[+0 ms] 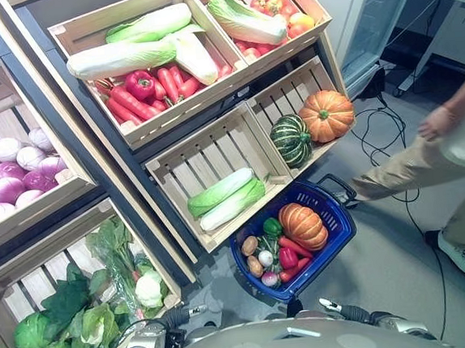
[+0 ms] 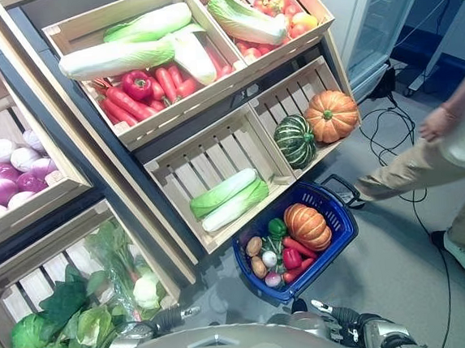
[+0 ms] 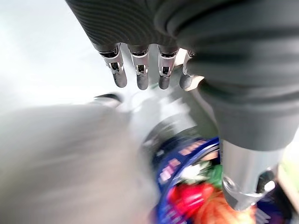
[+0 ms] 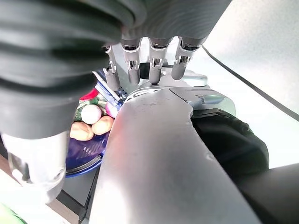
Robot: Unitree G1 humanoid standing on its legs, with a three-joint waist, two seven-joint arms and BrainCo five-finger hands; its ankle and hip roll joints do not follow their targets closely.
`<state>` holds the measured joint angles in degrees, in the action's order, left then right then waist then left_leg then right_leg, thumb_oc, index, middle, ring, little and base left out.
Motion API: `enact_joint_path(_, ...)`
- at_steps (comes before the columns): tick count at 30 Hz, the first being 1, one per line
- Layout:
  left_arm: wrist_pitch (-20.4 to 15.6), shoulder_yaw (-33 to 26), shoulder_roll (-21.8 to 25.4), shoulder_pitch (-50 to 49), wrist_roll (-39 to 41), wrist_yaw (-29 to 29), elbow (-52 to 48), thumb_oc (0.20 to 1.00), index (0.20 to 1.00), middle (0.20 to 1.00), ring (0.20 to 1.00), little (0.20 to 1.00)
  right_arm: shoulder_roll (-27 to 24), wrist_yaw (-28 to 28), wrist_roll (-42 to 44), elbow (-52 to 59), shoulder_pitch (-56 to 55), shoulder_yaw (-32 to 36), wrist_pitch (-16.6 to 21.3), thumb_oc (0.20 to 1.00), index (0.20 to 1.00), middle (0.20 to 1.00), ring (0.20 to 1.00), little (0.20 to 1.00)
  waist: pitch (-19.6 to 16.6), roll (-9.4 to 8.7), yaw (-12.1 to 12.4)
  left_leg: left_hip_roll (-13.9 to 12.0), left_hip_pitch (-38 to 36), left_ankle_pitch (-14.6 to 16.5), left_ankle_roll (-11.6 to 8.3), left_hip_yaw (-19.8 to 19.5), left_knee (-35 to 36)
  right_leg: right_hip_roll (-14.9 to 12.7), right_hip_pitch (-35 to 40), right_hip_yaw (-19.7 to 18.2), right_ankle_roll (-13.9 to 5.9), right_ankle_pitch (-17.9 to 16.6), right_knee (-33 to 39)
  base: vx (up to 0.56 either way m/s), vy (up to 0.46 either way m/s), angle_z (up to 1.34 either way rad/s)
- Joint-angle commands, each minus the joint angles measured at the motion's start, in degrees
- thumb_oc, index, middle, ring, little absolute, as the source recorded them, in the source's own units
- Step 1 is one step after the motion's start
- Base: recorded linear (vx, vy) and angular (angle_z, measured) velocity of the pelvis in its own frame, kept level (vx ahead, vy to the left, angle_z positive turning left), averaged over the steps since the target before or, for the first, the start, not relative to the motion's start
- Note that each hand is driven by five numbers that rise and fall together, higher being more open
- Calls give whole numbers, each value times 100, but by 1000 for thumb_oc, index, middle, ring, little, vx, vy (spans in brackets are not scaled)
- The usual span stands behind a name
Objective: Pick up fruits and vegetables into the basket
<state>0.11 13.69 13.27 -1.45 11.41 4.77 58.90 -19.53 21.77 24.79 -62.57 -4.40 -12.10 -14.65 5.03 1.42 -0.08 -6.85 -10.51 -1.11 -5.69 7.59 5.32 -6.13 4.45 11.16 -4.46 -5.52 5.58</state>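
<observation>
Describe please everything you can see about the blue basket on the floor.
The blue basket is a plastic shopping basket with perforated walls and a dark handle folded toward its far end. It stands upright on the grey floor, in front of the lower wooden crates. It already holds an orange pumpkin, a green pepper, a red pepper, carrots, potatoes and small round bulbs. Neither hand touches it.

No lettering, labels or numbers can be read anywhere.

Bright, even light falls on the wooden crates [image 1: 215,155] with soft shadows. In the left wrist view the blue basket [image 3: 187,158] is blurred, perhaps from motion.
</observation>
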Motion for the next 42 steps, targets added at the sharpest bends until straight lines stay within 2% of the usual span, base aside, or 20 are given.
enact_joint_path(1, -324, -37, 149, 584, 351, -17, -188, 1000, 1000, 1000, 1000, 1000, 379, 245, 318, 160, 259, -344, 172, 1000, 1000, 1000, 1000, 1000, 269, -172, -24, 116, 292, 293, 157, 37, -85, -358, 262, 131, -375, 586, -278, 0, 0, 0)
enact_joint_path(3, -129, -47, 165, 578, 368, 425, -299, 1000, 1000, 1000, 1000, 1000, 344, 265, 288, 158, 230, -303, 179, 1000, 1000, 1000, 1000, 1000, 300, -143, -8, 134, 337, 277, 169, 3, -96, -363, 229, 142, -363, 583, -295, 0, 0, 0)
enact_joint_path(5, -116, 16, 168, 573, 414, 566, -299, 1000, 1000, 1000, 1000, 1000, 336, 269, 286, 106, 232, -295, 235, 1000, 1000, 1000, 1000, 1000, 308, -125, -3, 144, 357, 263, 176, -23, -92, -363, 217, 147, -360, 573, -293, 0, 0, 0)
enact_joint_path(8, -8, 7, 126, 522, 521, 622, -269, 1000, 1000, 1000, 1000, 1000, 350, 298, 191, 14, 235, -280, 342, 1000, 1000, 1000, 1000, 1000, 305, -113, 8, 158, 343, 261, 183, -47, -71, -358, 236, 165, -360, 566, -276, 11, 3, 1)
enact_joint_path(11, -102, -36, 75, 505, 570, 592, -218, 1000, 1000, 1000, 1000, 1000, 407, 268, 159, -91, 265, -280, 429, 1000, 1000, 1000, 1000, 1000, 286, -123, 13, 153, 316, 257, 183, -49, -58, -357, 267, 167, -362, 569, -273, 44, 5, 3)
enact_joint_path(15, -595, -53, 58, 499, 552, 360, -285, 1000, 1000, 1000, 1000, 1000, 420, 139, 145, -169, 304, -245, 680, 1000, 1000, 1000, 1000, 1000, 270, -122, 30, 146, 301, 261, 179, -57, -62, -358, 296, 175, -361, 576, -270, 49, 1, 2)
enact_joint_path(16, -859, -75, 57, 508, 562, 197, -419, 1000, 1000, 1000, 1000, 1000, 419, 43, 158, -168, 323, -244, 895, 1000, 1000, 1000, 1000, 1000, 281, -111, 34, 144, 305, 261, 177, -64, -65, -358, 288, 174, -356, 586, -286, 32, 17, -1)
enact_joint_path(18, -1071, -87, 111, 553, 519, -38, -726, 1000, 1000, 1000, 1000, 1000, 378, -30, 214, -142, 348, -201, 1165, 1000, 1000, 1000, 1000, 1000, 313, -94, 36, 141, 320, 252, 173, -82, -73, -363, 263, 170, -352, 587, -314, 0, 0, 0)
enact_joint_path(22, -1276, -134, 538, 685, 186, -571, -1888, 1000, 1000, 1000, 1000, 1000, 193, -186, 342, 227, 335, -94, 1706, 1000, 1000, 1000, 1000, 1000, 381, -52, 35, 131, 377, 223, 177, -134, -67, -367, 202, 149, -342, 587, -345, 0, 0, 0)
enact_joint_path(23, -1338, -135, 557, 683, 127, -603, -1926, 1000, 1000, 1000, 1000, 1000, 188, -192, 345, 244, 332, -90, 1742, 1000, 1000, 1000, 1000, 1000, 383, -51, 35, 131, 379, 222, 177, -135, -68, -368, 200, 146, -342, 589, -349, 0, 0, 0)
enact_joint_path(24, -1845, -67, 759, 608, -227, -952, -2156, 1000, 1000, 1000, 1000, 1000, 81, -221, 503, 487, 299, -46, 1995, 1000, 1000, 1000, 1000, 1000, 416, -64, 66, 128, 448, 220, 197, -139, -74, -358, 137, 160, -328, 595, -359, 0, 0, 0)
enact_joint_path(25, -1845, -67, 759, 608, -227, -952, -2156, 1000, 1000, 1000, 1000, 1000, 81, -221, 503, 487, 299, -46, 1995, 1000, 1000, 1000, 1000, 1000, 416, -64, 66, 128, 448, 220, 197, -139, -74, -358, 137, 160, -328, 595, -359, -53, -45, 1)
enact_joint_path(27, -2946, -110, 1444, 139, -668, -1406, -3118, 1000, 1000, 1000, 1000, 1000, -173, -451, 803, 1247, 165, 189, 2558, 1000, 1000, 1000, 1000, 1000, 578, -57, 156, 136, 609, 186, 211, -208, -95, -344, 6, 209, -300, 616, -427, -81, -65, -1)
enact_joint_path(28, -2921, -182, 1503, 92, -636, -1381, -3292, 1000, 1000, 1000, 1000, 1000, -185, -509, 802, 1397, 139, 220, 2551, 1000, 1000, 1000, 1000, 1000, 599, -56, 162, 136, 625, 182, 213, -216, -98, -344, -9, 210, -294, 624, -441, -51, -60, 2)
enact_joint_path(29, -3246, -469, 1694, -138, -742, -1458, -3868, 1000, 1000, 1000, 1000, 1000, -223, -777, 745, 1986, -47, 323, 2769, 1000, 1000, 1000, 1000, 1000, 671, -61, 173, 134, 682, 169, 222, -244, -104, -343, -76, 218, -277, 653, -503, -4, -41, 11)
enact_joint_path(32, -3538, -927, 1846, -440, -1026, -1696, -4641, 1000, 1000, 1000, 1000, 1000, -252, -1159, 525, 2933, -434, 550, 2948, 1000, 1000, 1000, 1000, 1000, 716, -60, 157, 127, 793, 138, 225, -291, -110, -347, -211, 198, -261, 718, -637, 36, -45, 13)
enact_joint_path(34, -3576, -1101, 1883, -536, -1119, -1757, -4929, 1000, 1000, 1000, 1000, 1000, -260, -1286, 470, 3357, -620, 627, 2977, 1000, 1000, 1000, 1000, 1000, 737, -58, 129, 129, 852, 125, 227, -317, -122, -346, -304, 179, -252, 756, -730, 30, -30, 15)
enact_joint_path(35, -3653, -1192, 1920, -549, -1383, -2052, -5159, 1000, 1000, 1000, 1000, 1000, -265, -1423, 358, 3724, -746, 718, 3058, 1000, 1000, 1000, 1000, 1000, 801, -32, 83, 122, 969, 94, 224, -347, -158, -341, -484, 145, -221, 835, -923, 0, 0, 0)
enact_joint_path(39, -3499, -1125, 2065, -138, -1920, -2736, -5562, 1000, 1000, 1000, 1000, 1000, -462, -1721, 333, 4348, -644, 727, 3234, 1000, 1000, 1000, 1000, 1000, 1128, 60, -28, 149, 1429, -11, 218, -440, -307, -313, -1090, 81, -136, 983, -1387, -131, -13, -1)
enact_joint_path(42, -3250, -949, 2187, 334, -2293, -3290, -5728, 1000, 1000, 1000, 1000, 1000, -610, -1974, 286, 4671, -426, 629, 3270, 1000, 1000, 1000, 1000, 1000, 1387, 140, -129, 164, 1723, -107, 194, -442, -369, -300, -1490, 16, -107, 1046, -1648, -139, 4, -10)
